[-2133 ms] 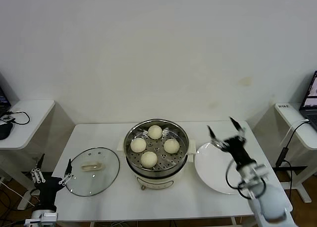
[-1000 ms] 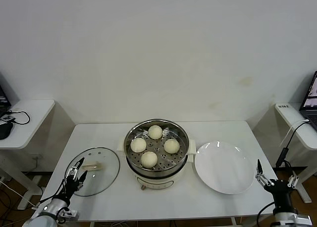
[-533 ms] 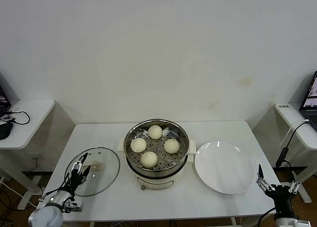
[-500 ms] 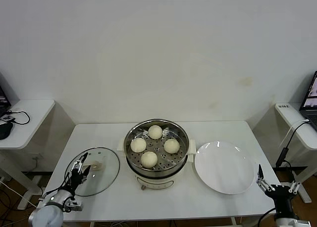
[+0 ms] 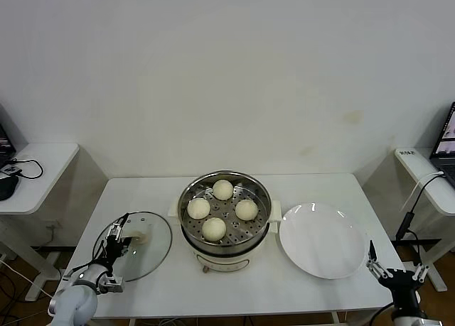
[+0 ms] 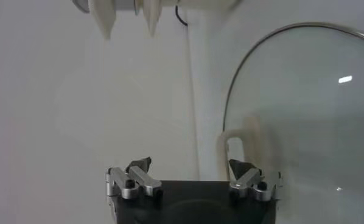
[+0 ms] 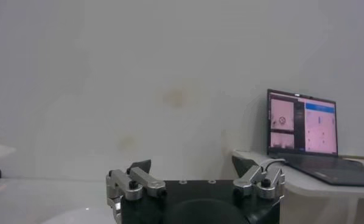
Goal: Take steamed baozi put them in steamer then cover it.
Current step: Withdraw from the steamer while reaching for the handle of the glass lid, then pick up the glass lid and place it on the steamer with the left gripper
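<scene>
left gripper (image 5: 116, 241) spread wide, holding nothing, poised at the near-left edge of the cover (image 5: 135, 245), tips reaching in over the glass. cover's handle (image 5: 137, 234) just ahead of the fingertips and a little to the right, toward the steamer (image 5: 224, 219); in the left wrist view the handle (image 6: 237, 146) sits just beyond the gripper's right-hand finger rather than centred between the two, so probably a small shift that way needed before closing. handle's long axis roughly crosswise to the approach, left to right along the table (image 5: 234, 283). cover itself: flat on the table, round clear glass with a metal rim, cream-white oblong handle at centre, beside the steamer on its left and apart from it. all four steamed baozi (image 5: 222, 209) already on the perforated tray inside, smooth, pale, evenly spaced. only the covering left, by the look of it. left arm clearly the nearer one. right gripper (image 5: 395, 270) also spread and empty, parked high off the near-right corner, beyond the bare white plate (image 5: 323, 242), well away from the cover.
</scene>
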You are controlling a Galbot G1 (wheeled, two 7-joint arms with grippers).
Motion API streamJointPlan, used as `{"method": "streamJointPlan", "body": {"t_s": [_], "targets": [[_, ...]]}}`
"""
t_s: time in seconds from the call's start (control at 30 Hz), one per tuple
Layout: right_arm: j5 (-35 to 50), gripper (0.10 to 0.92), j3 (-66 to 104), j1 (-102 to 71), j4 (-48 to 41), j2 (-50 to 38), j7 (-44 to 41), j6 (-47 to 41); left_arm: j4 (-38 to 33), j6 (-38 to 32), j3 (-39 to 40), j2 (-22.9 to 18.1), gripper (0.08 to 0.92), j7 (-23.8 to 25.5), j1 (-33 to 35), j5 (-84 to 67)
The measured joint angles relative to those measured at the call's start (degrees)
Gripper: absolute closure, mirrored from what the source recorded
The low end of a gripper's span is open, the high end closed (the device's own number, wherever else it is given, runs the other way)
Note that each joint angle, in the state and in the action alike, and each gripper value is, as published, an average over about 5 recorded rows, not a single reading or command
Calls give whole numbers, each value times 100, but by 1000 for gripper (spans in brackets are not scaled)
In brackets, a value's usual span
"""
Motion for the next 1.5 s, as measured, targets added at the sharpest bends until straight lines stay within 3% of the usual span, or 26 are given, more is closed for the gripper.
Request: {"method": "streamJointPlan", "body": {"t_s": [0.2,0.9,1.0,1.5], "targets": [[-48,203,-13,0,-28,13,-5,14,129,27,23,-39,234,-40,-61,-116],[-154,203,-163,5,-32,16,-15,46,146,191,-101,-66,833,-252,-2,-329],[-173,203,-215,14,-34,-1,-21,49,-35,251,-159,-17,868,-243,97,-410],[-237,203,-444,14,-1,-196,-81,44,-1831,1137,-753,363,868,224,922,-919]]}}
